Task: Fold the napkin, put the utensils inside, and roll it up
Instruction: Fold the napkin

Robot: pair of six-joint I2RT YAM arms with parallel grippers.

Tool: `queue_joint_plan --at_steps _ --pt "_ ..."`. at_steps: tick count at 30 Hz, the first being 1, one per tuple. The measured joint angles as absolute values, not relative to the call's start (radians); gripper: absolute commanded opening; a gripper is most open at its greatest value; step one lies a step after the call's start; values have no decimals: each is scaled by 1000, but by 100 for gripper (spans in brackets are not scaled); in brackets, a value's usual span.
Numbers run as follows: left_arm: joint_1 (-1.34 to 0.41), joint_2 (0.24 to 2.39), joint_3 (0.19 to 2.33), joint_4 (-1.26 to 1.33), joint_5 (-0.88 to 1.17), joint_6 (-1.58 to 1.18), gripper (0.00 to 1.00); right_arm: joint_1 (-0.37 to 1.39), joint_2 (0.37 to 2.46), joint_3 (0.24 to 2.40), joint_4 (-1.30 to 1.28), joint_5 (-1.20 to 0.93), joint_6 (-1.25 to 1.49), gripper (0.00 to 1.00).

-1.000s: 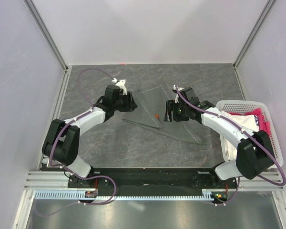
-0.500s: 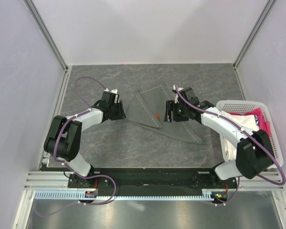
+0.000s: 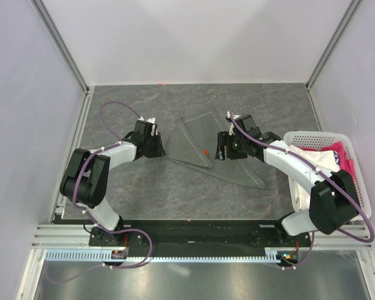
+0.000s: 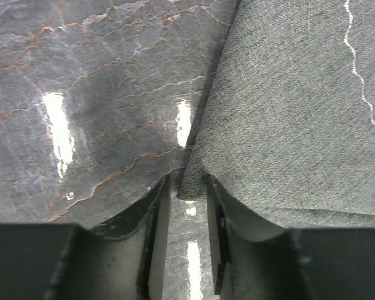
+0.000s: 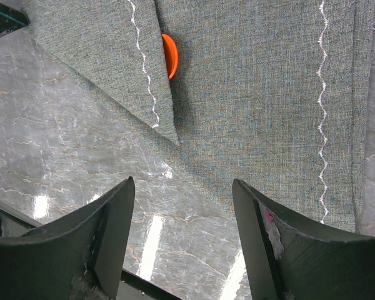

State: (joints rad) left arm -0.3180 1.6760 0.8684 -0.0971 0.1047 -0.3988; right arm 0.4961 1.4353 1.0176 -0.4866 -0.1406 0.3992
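The napkin [image 3: 197,140] is a thin, limp grey cloth, light and easily dragged, so it will likely sag and bunch unless it is taken by a corner or hem and moved low and slowly. It lies flat under and between the 2 pincers, with 1 flap folded over. Its nearest corner sits right at the mouth of the left pincer [image 4: 184,187] and lies on the table. That pincer is narrowed to a slim gap with bare table shining through, so it is not clamped on the cloth. That corner looks like the best hold. The right pincer [image 5: 182,200] hangs spread wide and empty above the cloth. Just beyond its fingertips the orange end of 1 utensil [image 5: 169,55] peeks from under the flap's stitched edge. It looks slim, smooth and likely to slide out if the cloth tips. The table [image 3: 175,194] under both pincers is glossy marbled stone, probably slippery. Pale walls close the sides, and a white basket [image 3: 319,133] of cloth stands outside the right pincer.
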Motion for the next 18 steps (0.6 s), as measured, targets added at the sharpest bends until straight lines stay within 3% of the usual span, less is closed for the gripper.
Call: queue_joint_plan --at_steps 6,18 --pt "-318 1686 868 -77 134 -410 2 496 1435 1017 -487 -141 398 72" --pt "-274 1678 847 -72 126 -449 2 496 1437 1005 -487 -141 398 72"
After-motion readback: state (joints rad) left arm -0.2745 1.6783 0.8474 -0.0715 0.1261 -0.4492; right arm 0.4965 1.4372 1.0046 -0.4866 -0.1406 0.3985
